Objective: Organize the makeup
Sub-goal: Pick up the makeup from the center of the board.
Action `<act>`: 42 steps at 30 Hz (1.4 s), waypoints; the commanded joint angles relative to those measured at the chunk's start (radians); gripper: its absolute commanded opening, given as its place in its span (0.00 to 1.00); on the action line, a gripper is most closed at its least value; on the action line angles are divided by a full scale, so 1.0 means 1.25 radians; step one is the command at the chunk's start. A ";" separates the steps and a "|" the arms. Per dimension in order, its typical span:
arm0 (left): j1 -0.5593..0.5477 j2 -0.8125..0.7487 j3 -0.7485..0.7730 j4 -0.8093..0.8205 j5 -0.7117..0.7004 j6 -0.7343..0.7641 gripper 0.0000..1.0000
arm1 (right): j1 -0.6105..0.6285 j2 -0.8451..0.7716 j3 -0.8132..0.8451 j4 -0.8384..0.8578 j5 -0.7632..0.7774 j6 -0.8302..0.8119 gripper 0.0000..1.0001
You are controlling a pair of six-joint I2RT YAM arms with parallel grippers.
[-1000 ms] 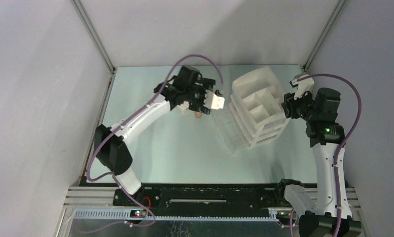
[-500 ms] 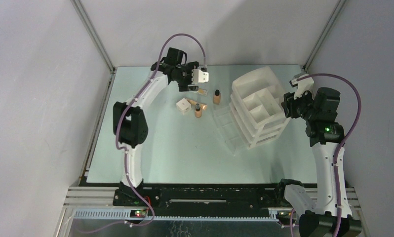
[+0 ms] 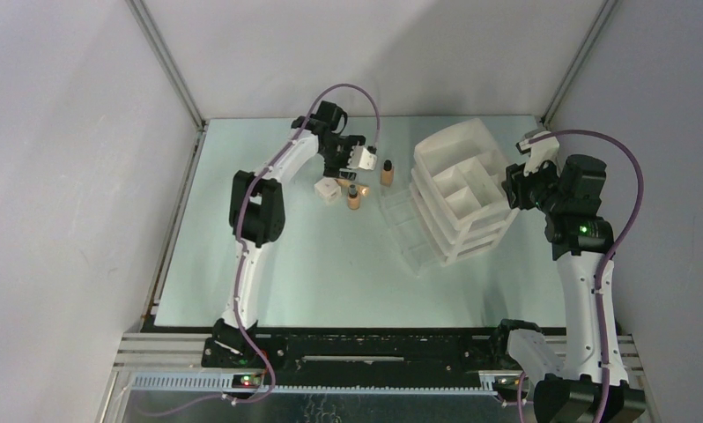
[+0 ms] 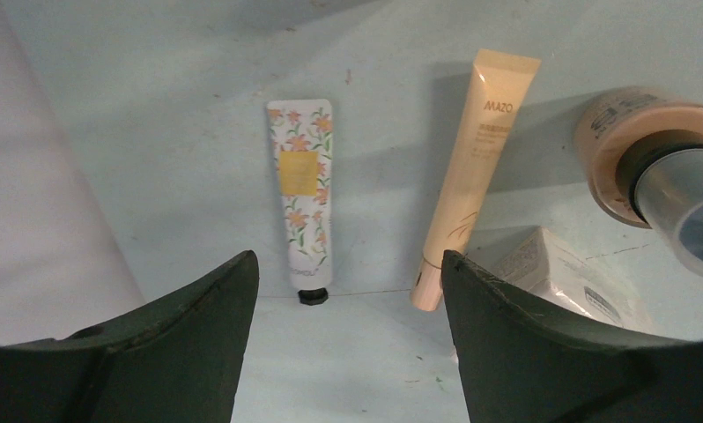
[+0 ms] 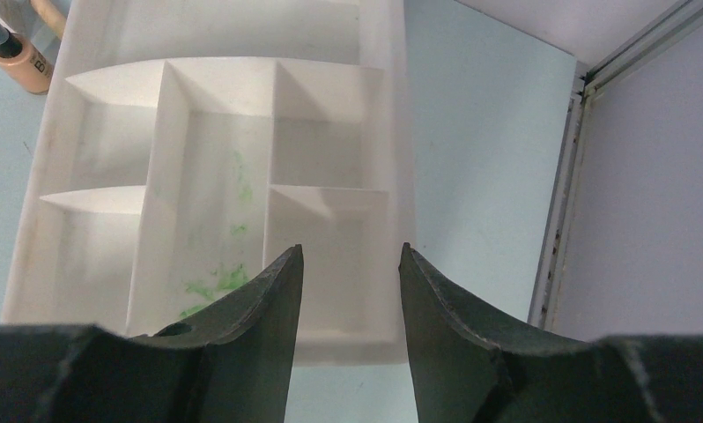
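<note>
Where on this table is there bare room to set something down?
Widest bare patch: the near table between the left arm and the drawer organizer. Another lies in the far-left corner, behind that arm. Crowded: the far middle, where the white box and two beige bottles cluster beside the organizer.

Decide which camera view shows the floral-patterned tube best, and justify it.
The left wrist view: the floral tube lies flat on the table, its whole length and black cap clear. In the top external view it is too small to pick out near the left gripper. The right wrist view misses it.
</note>
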 commanded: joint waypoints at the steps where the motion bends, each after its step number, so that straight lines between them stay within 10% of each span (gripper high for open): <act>1: -0.002 0.014 0.054 0.013 -0.020 0.022 0.77 | 0.003 0.014 -0.006 -0.012 0.007 -0.008 0.52; 42: -0.001 0.160 0.156 0.055 -0.187 0.208 0.56 | 0.007 0.019 -0.006 -0.015 0.011 -0.012 0.51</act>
